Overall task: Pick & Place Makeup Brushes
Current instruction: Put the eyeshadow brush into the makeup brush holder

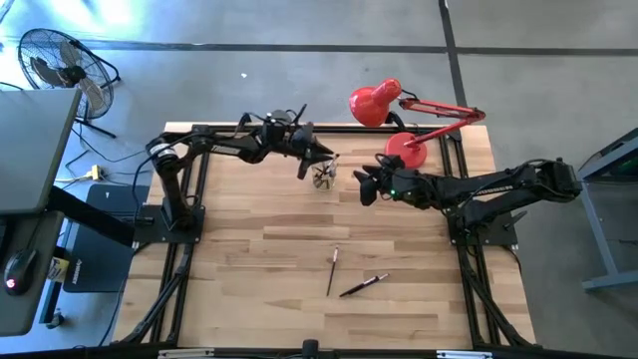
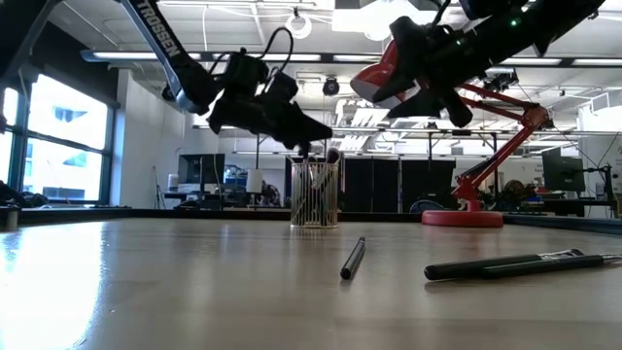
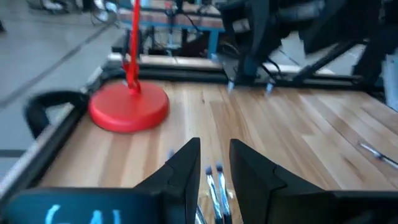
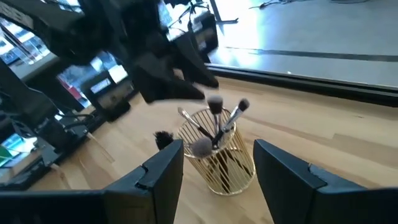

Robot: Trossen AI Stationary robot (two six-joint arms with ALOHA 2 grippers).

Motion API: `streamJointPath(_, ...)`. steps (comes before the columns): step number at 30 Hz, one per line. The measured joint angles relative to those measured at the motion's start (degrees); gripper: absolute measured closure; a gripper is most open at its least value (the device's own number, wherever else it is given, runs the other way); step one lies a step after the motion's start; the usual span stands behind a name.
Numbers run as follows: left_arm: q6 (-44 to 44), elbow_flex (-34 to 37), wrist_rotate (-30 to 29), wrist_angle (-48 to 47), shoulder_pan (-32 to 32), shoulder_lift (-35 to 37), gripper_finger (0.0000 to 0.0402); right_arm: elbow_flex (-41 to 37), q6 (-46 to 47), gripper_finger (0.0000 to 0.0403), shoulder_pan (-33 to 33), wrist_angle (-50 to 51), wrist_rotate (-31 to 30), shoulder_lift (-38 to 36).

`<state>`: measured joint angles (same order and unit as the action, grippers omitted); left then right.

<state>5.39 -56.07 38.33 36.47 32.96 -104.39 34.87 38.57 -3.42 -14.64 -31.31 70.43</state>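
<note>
My left gripper (image 1: 321,154) hovers over the gold wire cup (image 1: 324,177) of makeup brushes (image 4: 214,124), jaws parted and empty (my right gripper (image 1: 365,185) waits beside, open); three brushes (image 1: 351,278) lie on the near table (image 1: 259,289).

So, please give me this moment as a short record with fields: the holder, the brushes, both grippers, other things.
holder: gold wire cup near the table's back edge, upright, several makeup brushes standing in it
loose brushes: three lying on the table toward the front
left gripper: just above the wire cup, fingers apart, holding nothing
right gripper: open, empty, beside the cup
other: red desk lamp at the back
</note>
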Motion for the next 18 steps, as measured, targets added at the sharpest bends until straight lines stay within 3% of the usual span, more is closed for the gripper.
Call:
streamJointPath(9, 0.2, -0.1, -7.4, -3.7, -5.4, 6.3, 0.0395, 0.0, 6.0, 0.0215, 0.0, 9.8, 3.3, 0.0)
streamJointPath(13, 1.9, -0.8, -17.3, -8.8, -10.5, 9.1, 0.0394, 0.0, 7.7, 0.0222, 0.1, 15.3, 8.0, 0.0)
streamJointPath(18, 1.8, -5.3, -27.2, -21.6, -18.6, 10.6, 0.0398, 0.0, 8.0, 0.0270, 1.2, 21.5, 12.2, 0.0)
